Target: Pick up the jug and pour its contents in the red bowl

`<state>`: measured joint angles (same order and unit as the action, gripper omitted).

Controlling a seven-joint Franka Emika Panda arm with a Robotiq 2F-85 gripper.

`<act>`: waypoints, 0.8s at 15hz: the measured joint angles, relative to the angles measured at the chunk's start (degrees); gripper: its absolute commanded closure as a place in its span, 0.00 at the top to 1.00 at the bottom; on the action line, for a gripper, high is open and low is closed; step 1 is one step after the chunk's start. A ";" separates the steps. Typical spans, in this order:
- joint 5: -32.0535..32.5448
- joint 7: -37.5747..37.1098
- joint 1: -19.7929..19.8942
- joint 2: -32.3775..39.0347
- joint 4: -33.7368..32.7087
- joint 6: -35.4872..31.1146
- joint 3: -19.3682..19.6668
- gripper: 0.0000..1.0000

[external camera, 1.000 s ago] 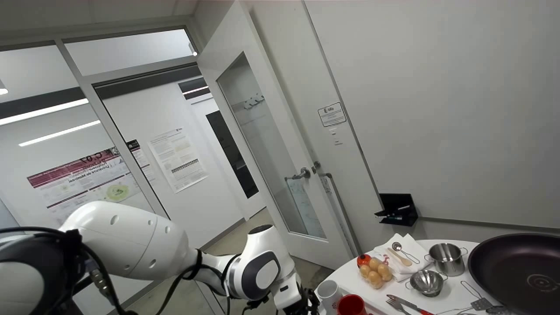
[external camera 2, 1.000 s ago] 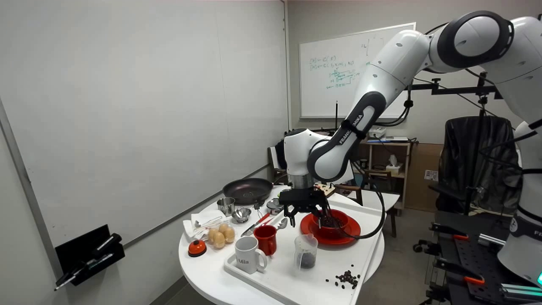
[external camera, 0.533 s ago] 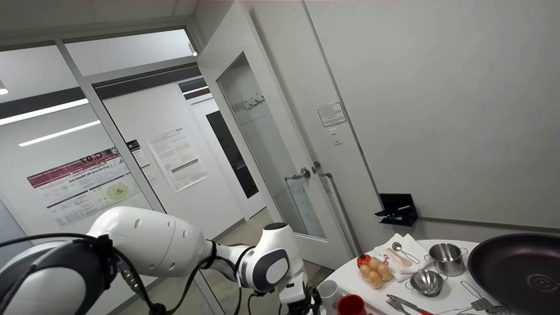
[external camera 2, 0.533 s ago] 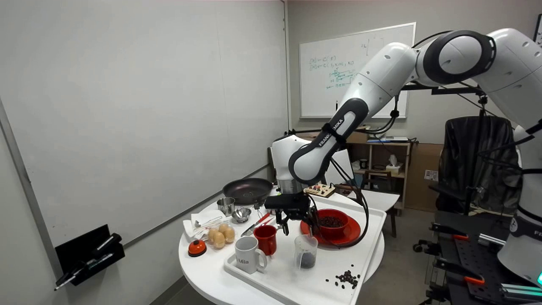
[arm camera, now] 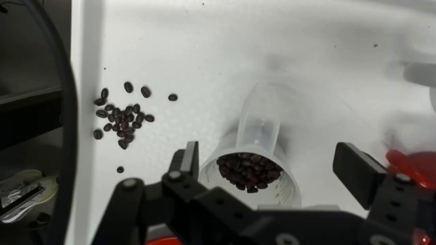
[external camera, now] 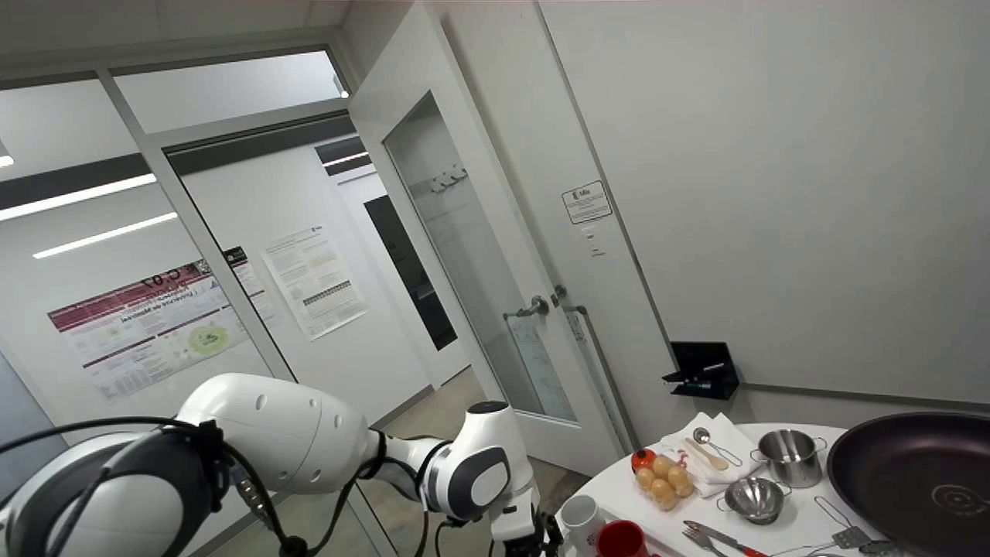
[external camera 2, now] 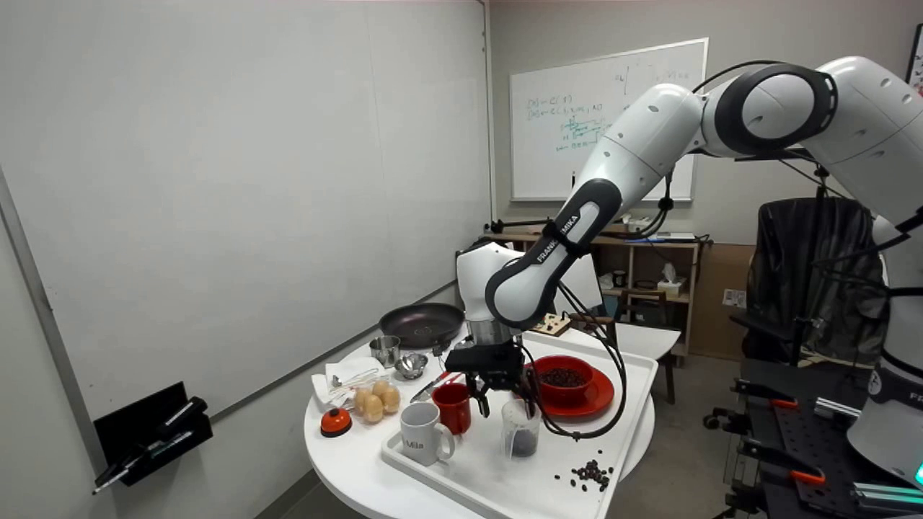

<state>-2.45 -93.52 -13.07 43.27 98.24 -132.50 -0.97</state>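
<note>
The jug (external camera 2: pixel 520 441) is a clear measuring jug with dark beans at its bottom, upright on the white tray. In the wrist view the jug (arm camera: pixel 259 136) opens toward the camera, its handle pointing away. The bright red bowl (external camera 2: pixel 568 396) holds dark beans and stands on a red plate (external camera 2: pixel 600 404) behind the jug. My gripper (external camera 2: pixel 508 411) is open just above the jug's rim. In the wrist view its fingers (arm camera: pixel 270 160) straddle the jug's mouth, nearer on the left side, with a wider gap on the right. A red edge at the bottom there is mostly hidden.
A red mug (external camera 2: pixel 452 409) and a white mug (external camera 2: pixel 422 434) stand on the tray (external camera 2: pixel 476 494) beside the jug. Loose beans (arm camera: pixel 124 122) lie near the tray's edge. Eggs (external camera 2: pixel 376 401), steel pots and a dark pan (external camera 2: pixel 422 324) are further off. A cable loops near the bowl.
My gripper has come down and away from the red bowl to just above the jug, staying open. The last half second shows a small further lowering. The jug and bowl have not moved.
</note>
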 measured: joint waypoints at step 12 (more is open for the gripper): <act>0.00 0.02 -1.53 1.80 0.01 -0.06 0.15 0.30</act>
<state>-2.45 -93.50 -14.61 45.07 98.25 -132.56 -0.81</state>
